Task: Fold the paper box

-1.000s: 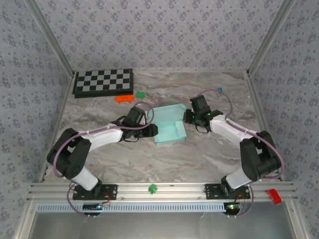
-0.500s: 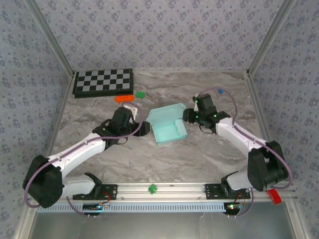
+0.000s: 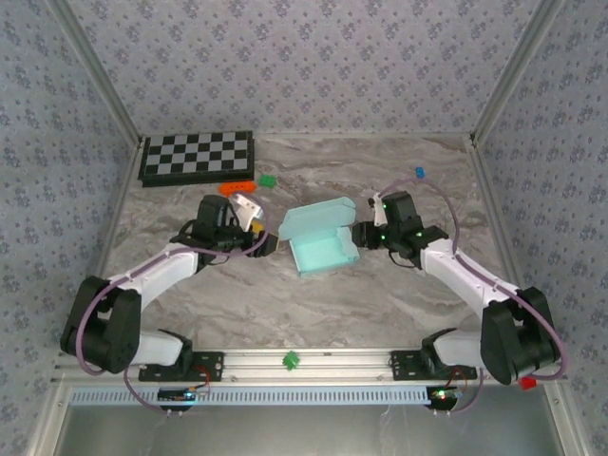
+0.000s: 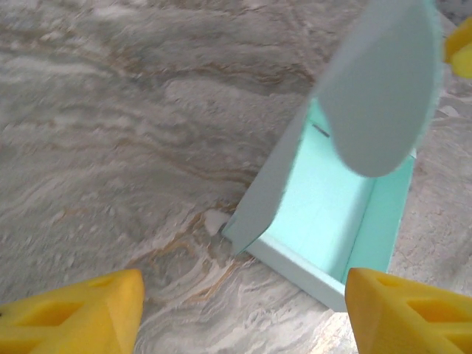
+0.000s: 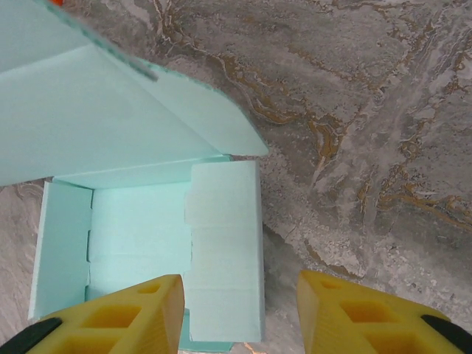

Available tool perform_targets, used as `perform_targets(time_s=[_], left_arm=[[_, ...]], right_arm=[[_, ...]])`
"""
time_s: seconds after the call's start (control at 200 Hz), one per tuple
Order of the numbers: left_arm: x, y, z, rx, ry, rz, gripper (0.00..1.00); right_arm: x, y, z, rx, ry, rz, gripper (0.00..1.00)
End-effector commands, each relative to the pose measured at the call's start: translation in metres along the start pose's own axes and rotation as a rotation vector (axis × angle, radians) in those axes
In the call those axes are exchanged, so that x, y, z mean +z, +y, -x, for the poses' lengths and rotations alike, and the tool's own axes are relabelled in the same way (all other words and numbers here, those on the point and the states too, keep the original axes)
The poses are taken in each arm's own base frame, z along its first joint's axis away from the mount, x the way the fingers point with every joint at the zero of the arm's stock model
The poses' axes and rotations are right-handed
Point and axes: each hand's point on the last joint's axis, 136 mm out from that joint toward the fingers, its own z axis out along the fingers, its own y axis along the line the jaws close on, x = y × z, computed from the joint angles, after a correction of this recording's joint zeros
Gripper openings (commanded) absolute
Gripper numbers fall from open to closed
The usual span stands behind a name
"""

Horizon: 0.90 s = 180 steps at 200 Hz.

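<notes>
Sitting lid-up on the grey marbled table [image 3: 380,304], the pale mint-blue card box [image 3: 323,249] lies between the left gripper [image 3: 273,245] and right gripper [image 3: 359,234], both spread apart, holding nothing.

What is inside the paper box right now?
Inside the paper box I see its bare mint floor and walls, with no object in it. Its raised lid covers the strip along the hinge.

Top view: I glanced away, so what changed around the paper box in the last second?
The left pincer drew back leftward from the paper box, and the right pincer shifted slightly; both are open, gripping nothing. The box remains open on the table, the checkerboard unmoved.
</notes>
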Motion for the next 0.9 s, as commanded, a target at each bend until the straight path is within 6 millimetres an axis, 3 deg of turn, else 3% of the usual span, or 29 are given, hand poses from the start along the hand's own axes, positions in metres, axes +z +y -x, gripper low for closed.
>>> perform_targets(time_s=[0.0,0.2,0.385,0.655,0.74,0.895], left_arm=[[0.004,-0.011,0.026,0.149,-0.076,-0.078,0.71],[0.017,-0.011,0.038,0.175,-0.095,-0.125,0.65],[0.026,-0.015,0.047,0.164,-0.094,-0.184,0.52],[0.032,-0.018,0.044,0.156,-0.066,-0.220,0.37],[0.033,-0.019,0.043,0.153,-0.058,-0.231,0.27],[0.036,-0.020,0.042,0.156,-0.056,-0.241,0.27]], right_arm=[[-0.003,0.005,-0.002,-0.052,-0.024,0.030,0.45],[0.001,-0.002,-0.009,-0.040,-0.015,0.009,0.45],[0.004,-0.009,-0.017,-0.006,-0.003,-0.014,0.45],[0.012,-0.024,-0.024,0.047,0.015,-0.049,0.45],[0.014,-0.027,-0.023,0.075,0.012,-0.042,0.45],[0.021,-0.029,-0.020,0.118,-0.002,-0.014,0.45]])
